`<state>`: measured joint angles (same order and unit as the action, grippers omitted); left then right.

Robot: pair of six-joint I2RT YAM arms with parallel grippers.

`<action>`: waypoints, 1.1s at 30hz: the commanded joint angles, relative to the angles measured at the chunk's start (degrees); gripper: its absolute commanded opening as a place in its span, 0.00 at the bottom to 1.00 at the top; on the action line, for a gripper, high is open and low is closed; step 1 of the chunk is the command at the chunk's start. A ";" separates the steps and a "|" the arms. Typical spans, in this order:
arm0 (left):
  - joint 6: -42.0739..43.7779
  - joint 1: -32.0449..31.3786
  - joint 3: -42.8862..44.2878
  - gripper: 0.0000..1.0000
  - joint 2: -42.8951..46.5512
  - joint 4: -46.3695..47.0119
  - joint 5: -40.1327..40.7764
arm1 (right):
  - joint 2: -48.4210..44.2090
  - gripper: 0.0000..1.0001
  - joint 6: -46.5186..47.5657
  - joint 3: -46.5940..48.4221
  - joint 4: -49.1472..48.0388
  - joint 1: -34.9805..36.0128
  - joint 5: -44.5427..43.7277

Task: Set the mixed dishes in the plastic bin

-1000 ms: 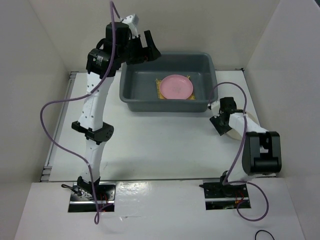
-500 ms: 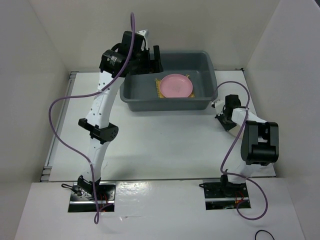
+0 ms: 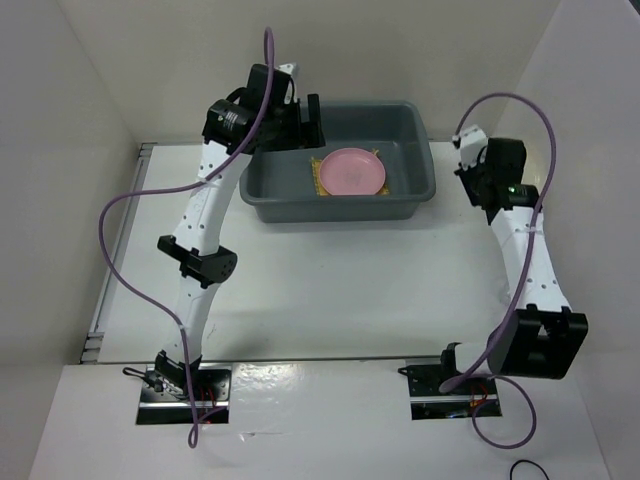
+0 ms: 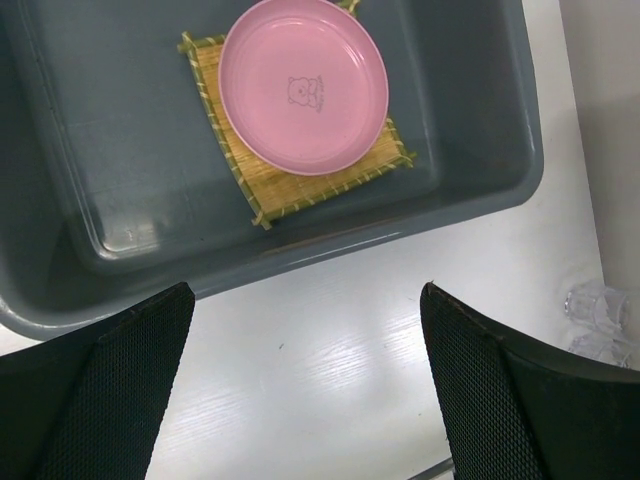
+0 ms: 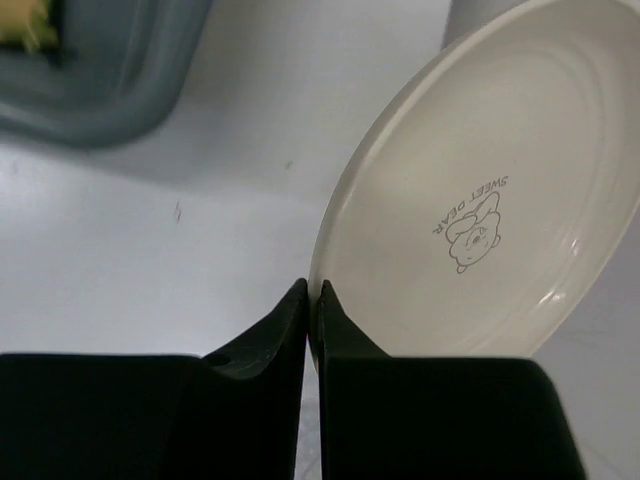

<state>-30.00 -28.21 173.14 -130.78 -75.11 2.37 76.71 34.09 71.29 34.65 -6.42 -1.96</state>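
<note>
One dish is already in the plastic bin (image 3: 280, 172). The pink plate (image 4: 303, 85) lies flat on the yellow mat (image 4: 290, 190), toward the bin's right half in the top view, w/ the rest of the floor bare. The plate has a small bear print at its centre and covers most of the mat, which sits skewed to the bin walls, its corners and two edges poking out. The left gripper (image 4: 303, 300) hangs above the bin's far-left part, fingers spread wide w/ nothing btw them. Its cam looks straight down at the bin's near wall and the white table (image 4: 330, 330). A few clear cups (image 4: 600, 318) stand on the table just past the bin's corner, at the edge of that cam's view, partly cut off. The right gripper (image 5: 312, 295) is outside the bin, just beside its right end in the top view, clenched on the rim of the cream plate (image 5: 480, 200). The finger tips are pressed nearly together w/ the rim pinched btw them. The plate is off the table and tilted, its bear print and "SWEET DEAR" text facing the cam — a rounded corner of the bin shows at upper left of that view.
</note>
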 commanded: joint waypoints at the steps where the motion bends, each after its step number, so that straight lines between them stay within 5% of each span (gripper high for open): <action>1: 1.17 0.43 -0.16 1.00 1.14 0.40 2.80 | -2.17 0.00 -2.80 7.71 -0.03 3.84 -0.50; 6: -0.32 0.96 -7.19 1.00 4.65 0.40 8.78 | -0.87 0.00 -0.96 12.47 -5.02 21.24 -1.74; 11: -7.87 5.07 -22.91 1.00 12.63 0.40 12.56 | 11.60 0.00 3.26 20.88 -4.43 32.15 0.55; 16: -8.76 11.06 -40.47 1.00 22.13 3.38 11.08 | 26.96 0.00 4.58 28.19 -4.94 32.69 1.87; 20: -9.46 19.91 -70.82 1.00 39.69 15.24 4.32 | 35.16 0.00 5.20 33.12 -5.47 32.17 4.49; 24: -10.69 25.64 -87.40 1.00 53.24 20.44 -0.70 | 42.63 0.00 5.21 39.62 -4.42 32.17 5.82; 33: -9.12 31.46 -94.30 1.00 61.52 15.70 -1.22 | 61.16 0.05 3.71 65.69 6.81 30.94 7.32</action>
<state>-39.42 2.35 80.49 -69.76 -59.96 2.92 133.82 38.20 128.05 37.30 25.02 4.99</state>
